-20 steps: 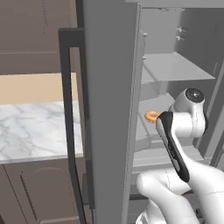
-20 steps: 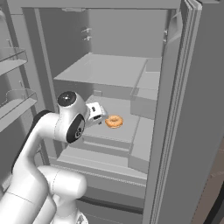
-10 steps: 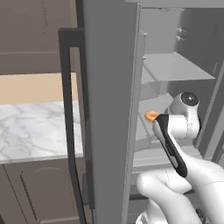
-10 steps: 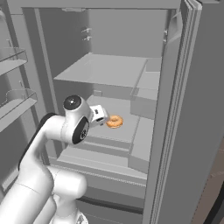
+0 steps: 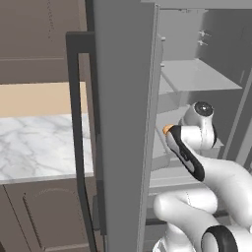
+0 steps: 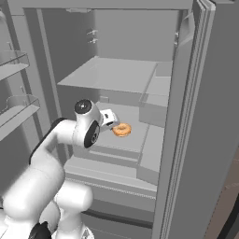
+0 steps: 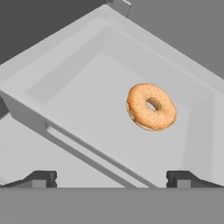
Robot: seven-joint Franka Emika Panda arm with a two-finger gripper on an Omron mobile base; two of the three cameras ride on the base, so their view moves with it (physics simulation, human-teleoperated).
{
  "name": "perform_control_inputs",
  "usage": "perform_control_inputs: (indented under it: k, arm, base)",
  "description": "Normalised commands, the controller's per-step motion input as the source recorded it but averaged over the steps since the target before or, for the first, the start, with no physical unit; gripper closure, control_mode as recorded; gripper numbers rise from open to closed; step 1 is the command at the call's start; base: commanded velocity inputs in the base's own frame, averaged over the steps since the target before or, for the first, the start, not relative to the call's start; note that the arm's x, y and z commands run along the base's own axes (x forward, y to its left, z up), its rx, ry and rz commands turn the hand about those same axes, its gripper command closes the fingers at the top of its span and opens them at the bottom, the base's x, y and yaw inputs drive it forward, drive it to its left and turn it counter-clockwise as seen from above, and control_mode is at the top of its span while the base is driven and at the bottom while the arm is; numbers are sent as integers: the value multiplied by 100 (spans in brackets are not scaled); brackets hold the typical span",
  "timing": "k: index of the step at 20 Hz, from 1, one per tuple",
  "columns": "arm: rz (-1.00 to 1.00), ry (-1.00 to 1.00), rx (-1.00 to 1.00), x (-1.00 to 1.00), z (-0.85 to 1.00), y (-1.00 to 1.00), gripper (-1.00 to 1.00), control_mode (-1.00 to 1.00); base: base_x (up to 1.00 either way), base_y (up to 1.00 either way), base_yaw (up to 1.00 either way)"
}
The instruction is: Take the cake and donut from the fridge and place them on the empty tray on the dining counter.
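Observation:
The fridge stands open, its grey shelves bare around the orange-tan ring donut, which lies flat on a middle shelf. My gripper is inside the fridge, just left of the donut and slightly above it, not touching. In the hand view the donut lies ahead on the shelf, beyond my gripper, which is open with nothing between its fingertips. An edge of the donut peeks past the arm in the left base view. The cake, the tray and the dining counter are out of view.
The open left fridge door with its long dark handle stands close on the arm's left. The right door flanks the other side. Door bins hang at left. A marble counter top over brown cabinets lies beyond the left door.
The arm has reached a little deeper into the fridge, bringing the hand closer to the donut. The donut has not moved and the gripper stays open.

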Motion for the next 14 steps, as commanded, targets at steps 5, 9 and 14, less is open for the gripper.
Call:
perform_control_inputs:
  k: [5, 9, 14]
  arm:
    - [0, 3, 0, 42, -16, 0, -100, -100]
    - [0, 12, 0, 47, -23, 0, -100, -100]
    - [0, 10, 1, 43, -9, -6, -100, -100]
  base:
    - [0, 0, 0]
    - [0, 0, 0]
    - [0, 0, 0]
